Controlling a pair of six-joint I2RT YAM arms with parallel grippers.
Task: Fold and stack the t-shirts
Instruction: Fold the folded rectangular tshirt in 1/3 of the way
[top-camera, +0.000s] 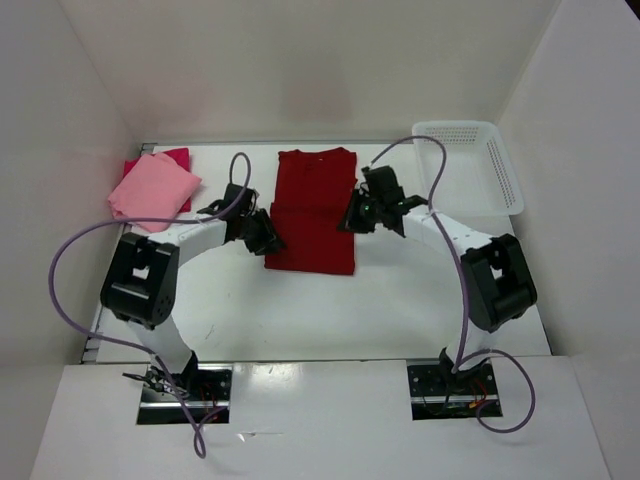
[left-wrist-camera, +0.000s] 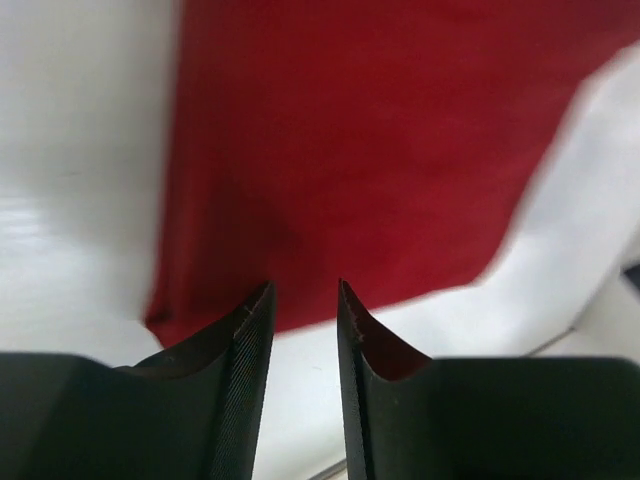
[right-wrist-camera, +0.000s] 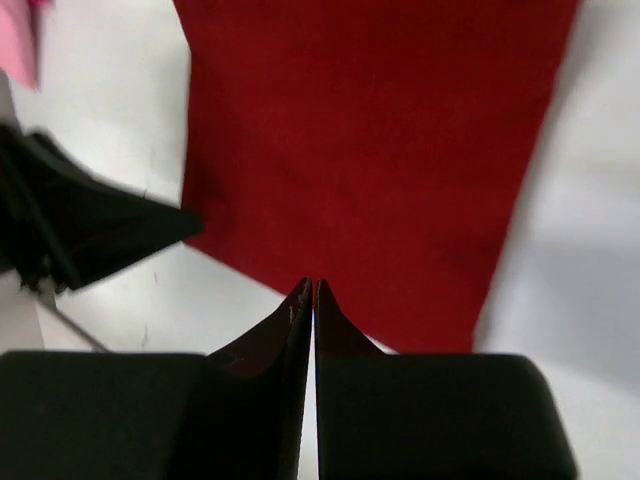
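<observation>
The dark red t-shirt (top-camera: 312, 210) lies flat in the middle of the table as a long folded strip. It also shows in the left wrist view (left-wrist-camera: 350, 160) and the right wrist view (right-wrist-camera: 370, 150). The light pink t-shirt (top-camera: 153, 190) lies folded on the magenta t-shirt (top-camera: 178, 158) at the back left. My left gripper (top-camera: 265, 237) hovers at the red shirt's left edge near its front corner, jaws a little apart and empty (left-wrist-camera: 303, 290). My right gripper (top-camera: 358, 212) hovers at the shirt's right edge, jaws shut on nothing (right-wrist-camera: 313, 288).
A white perforated basket (top-camera: 470, 165) stands at the back right. White walls close in the table on the left, back and right. The left gripper (right-wrist-camera: 90, 225) shows as a dark shape in the right wrist view.
</observation>
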